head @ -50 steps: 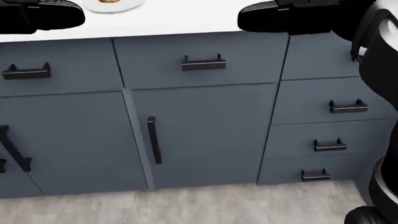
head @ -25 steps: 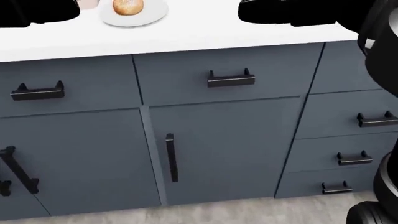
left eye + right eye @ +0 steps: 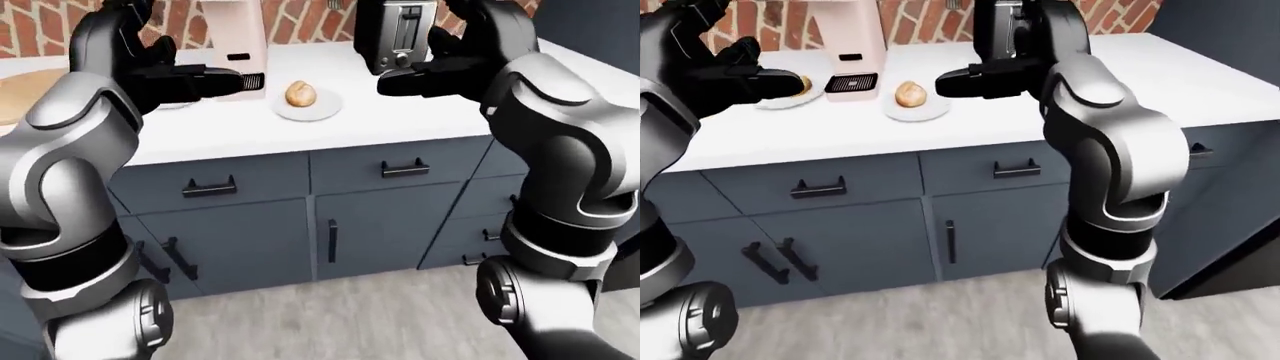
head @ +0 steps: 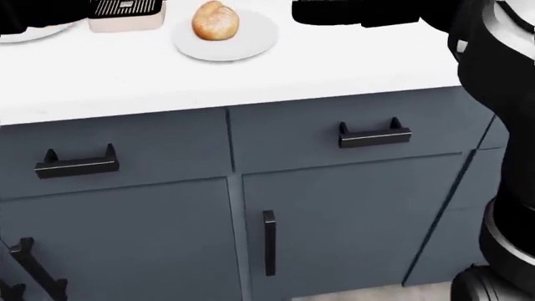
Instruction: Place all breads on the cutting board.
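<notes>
A round bread roll point(image 3: 300, 94) lies on a small white plate point(image 3: 322, 112) on the white counter; it also shows in the head view point(image 4: 215, 21). A second bread point(image 3: 801, 85) lies on another plate point(image 3: 790, 100), partly hidden by my left hand. A tan cutting board point(image 3: 20, 97) shows at the left edge of the left-eye view. My left hand point(image 3: 205, 77) is open and empty, held above the counter left of the roll. My right hand point(image 3: 410, 79) is open and empty, right of the roll.
A pink coffee machine point(image 3: 232, 37) and a steel toaster point(image 3: 395, 34) stand by the brick wall. Grey cabinets with black handles point(image 4: 374, 135) run below the counter edge point(image 4: 251, 94). A dark tall unit point(image 3: 1230, 112) stands at the right.
The camera has moved: in the head view the cabinets slide down and to the right, and the plate with the roll comes fully into view. Both hands stay raised and open.
</notes>
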Controlling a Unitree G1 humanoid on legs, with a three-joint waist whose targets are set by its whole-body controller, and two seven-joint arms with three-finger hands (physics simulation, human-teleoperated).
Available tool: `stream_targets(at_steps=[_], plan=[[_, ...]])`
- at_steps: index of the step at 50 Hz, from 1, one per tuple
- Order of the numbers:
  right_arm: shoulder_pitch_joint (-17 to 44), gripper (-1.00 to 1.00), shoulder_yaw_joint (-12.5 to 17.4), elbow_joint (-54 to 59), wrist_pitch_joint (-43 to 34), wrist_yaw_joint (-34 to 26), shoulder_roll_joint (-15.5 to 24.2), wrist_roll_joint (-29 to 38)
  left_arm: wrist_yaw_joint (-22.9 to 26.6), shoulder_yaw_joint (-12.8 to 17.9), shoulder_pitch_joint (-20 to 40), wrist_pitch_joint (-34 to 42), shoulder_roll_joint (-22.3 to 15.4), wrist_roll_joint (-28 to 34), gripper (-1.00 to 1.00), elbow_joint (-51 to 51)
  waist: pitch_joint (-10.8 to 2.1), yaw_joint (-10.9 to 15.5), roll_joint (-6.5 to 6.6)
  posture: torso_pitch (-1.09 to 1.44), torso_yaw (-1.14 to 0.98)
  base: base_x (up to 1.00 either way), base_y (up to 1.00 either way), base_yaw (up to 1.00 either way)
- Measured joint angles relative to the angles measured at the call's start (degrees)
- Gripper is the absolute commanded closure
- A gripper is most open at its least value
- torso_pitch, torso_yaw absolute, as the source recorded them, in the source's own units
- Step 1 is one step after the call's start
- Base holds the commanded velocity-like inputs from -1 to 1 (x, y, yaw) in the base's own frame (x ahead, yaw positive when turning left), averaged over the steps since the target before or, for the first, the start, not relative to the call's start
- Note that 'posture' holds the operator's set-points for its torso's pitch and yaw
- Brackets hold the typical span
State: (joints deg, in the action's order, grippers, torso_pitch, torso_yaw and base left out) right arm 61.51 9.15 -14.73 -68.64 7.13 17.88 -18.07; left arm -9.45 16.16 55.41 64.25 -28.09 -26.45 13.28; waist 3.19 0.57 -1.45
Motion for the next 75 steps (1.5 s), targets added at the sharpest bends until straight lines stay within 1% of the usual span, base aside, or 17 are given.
stream_targets(at_steps=[4, 9, 14, 16, 20, 27, 32, 36, 42, 49, 51, 53, 57, 61, 67, 71, 75], plan=[[-0.2, -1.00, -0.5, -1.5, -1.9, 0.1, -0.2, -0.5, -0.1, 0.2, -1.8, 1.0, -0.3, -1.6, -1.00, 0.1, 0.23, 0.2, 1.21, 0.00, 0.00, 0.03, 0.19, 0.00], [-0.8, -1.00, 1.0, -0.9, -2.8, 0.5, 0.3, 0.2, -1.0, -0.9, -0.4, 2.0, -0.2, -2.6, -1.00, -0.6, -0.19, 0.2, -0.72, 0.00, 0.00, 0.05, 0.20, 0.00], [-0.6, -1.00, 0.8, -1.8, -1.1, 0.2, 0.6, -0.1, -1.6, -0.3, 1.4, 0.5, -0.8, -3.5, -1.00, 0.3, 0.59, -0.2, 3.85, 0.00, 0.00, 0.07, 0.20, 0.00], [-1.8, -1.00, 0.4, -0.5, -1.2, -0.2, 0.4, -0.3, -1.9, -0.8, 0.2, 0.7, -0.5, -3.3, -1.00, -1.2, 0.00, 0.5, 2.94, 0.00, 0.00, 0.15, 0.38, 0.00], [-2.2, -1.00, 0.2, -0.9, -1.9, -0.5, 0.2, -0.9, -2.5, -0.4, 0.1, 1.9, -0.7, -2.9, -1.00, -1.2, -0.11, 0.3, 3.97, 0.00, 0.00, 0.15, 0.39, 0.00], [-0.7, -1.00, 1.6, -4.6, -2.5, 0.7, 0.9, -1.0, -2.3, -0.8, 1.1, 0.2, -0.4, -3.6, -1.00, 1.2, -0.49, -0.7, -0.98, 0.00, 0.00, 0.10, 0.25, 0.00], [-1.0, -1.00, 0.7, -3.6, -4.2, 1.1, 0.3, -1.3, -2.4, -0.9, -1.3, 1.6, 0.1, -4.0, -1.00, 0.1, -0.18, -0.5, 0.46, 0.00, 0.00, 0.01, 0.17, 0.00], [-0.4, -1.00, 0.6, -2.5, -5.6, 1.1, 0.6, -1.3, -2.3, -1.2, -1.4, 2.3, -0.2, -4.2, -1.00, -0.5, -1.42, -0.4, -1.39, 0.00, 0.00, 0.06, 0.42, 0.00], [0.6, -1.00, 1.3, -4.5, -3.2, 1.2, 0.7, -0.7, -2.4, 0.0, 1.4, 0.4, -1.5, -4.8, -1.00, 1.6, -0.08, -0.7, 3.40, 0.00, 0.00, 0.01, 0.10, 0.00], [-1.3, -1.00, -0.7, -3.8, -4.9, 0.7, -0.9, -1.5, -3.5, 0.3, 0.2, 2.5, -1.8, -4.8, -1.00, -0.2, 1.88, 0.5, 1.49, 0.00, 0.00, 0.02, 0.09, 0.00], [-1.0, -1.00, -0.2, -4.2, -5.0, 0.9, -0.8, -1.3, -3.6, 0.2, 0.3, 2.3, -1.6, -5.0, -1.00, 0.0, 0.90, -0.1, -0.78, 0.00, 0.00, 0.07, 0.45, 0.00], [-1.4, -1.00, 0.7, -4.9, -4.8, 0.9, 0.0, -1.2, -3.6, -0.5, 0.2, 2.2, -1.0, -5.3, -1.00, 0.5, 0.40, -1.1, -1.23, 0.00, 0.00, 0.05, 0.21, 0.00], [-0.4, -1.00, 2.1, -5.6, -4.7, 1.5, 0.7, -0.4, -3.2, -1.3, 1.5, 1.5, -0.9, -6.0, -1.00, 0.4, 0.14, -1.2, 1.22, 0.00, 0.00, 0.11, 0.23, 0.00], [-0.3, -1.00, 1.6, -5.1, -5.5, 1.8, 0.4, -0.9, -3.1, -1.3, 1.0, 1.5, -1.0, -5.9, -1.00, 0.1, -0.58, -1.5, 1.41, 0.00, 0.00, 0.23, 0.48, 0.00], [0.5, -1.00, 1.3, -6.1, -5.0, 1.7, 0.4, -1.2, -3.5, -0.2, 1.9, 1.3, -1.7, -6.1, -1.00, 1.2, -0.80, -1.9, 6.65, 0.00, 0.00, 0.18, 0.45, 0.00], [-1.4, -1.00, 0.0, -5.3, -5.5, 1.1, 0.1, -1.8, -4.1, 0.1, 1.0, 1.9, -1.7, -5.6, -1.00, 0.2, 0.49, -1.2, 6.43, 0.00, 0.00, 0.00, 0.02, 0.00], [-1.1, -1.00, 0.4, -4.8, -5.4, 1.2, 0.2, -1.4, -4.2, 0.0, 0.6, 2.2, -1.5, -5.9, -1.00, 0.7, 1.71, -1.5, 3.92, 0.00, 0.00, 0.04, 0.01, 0.00]])
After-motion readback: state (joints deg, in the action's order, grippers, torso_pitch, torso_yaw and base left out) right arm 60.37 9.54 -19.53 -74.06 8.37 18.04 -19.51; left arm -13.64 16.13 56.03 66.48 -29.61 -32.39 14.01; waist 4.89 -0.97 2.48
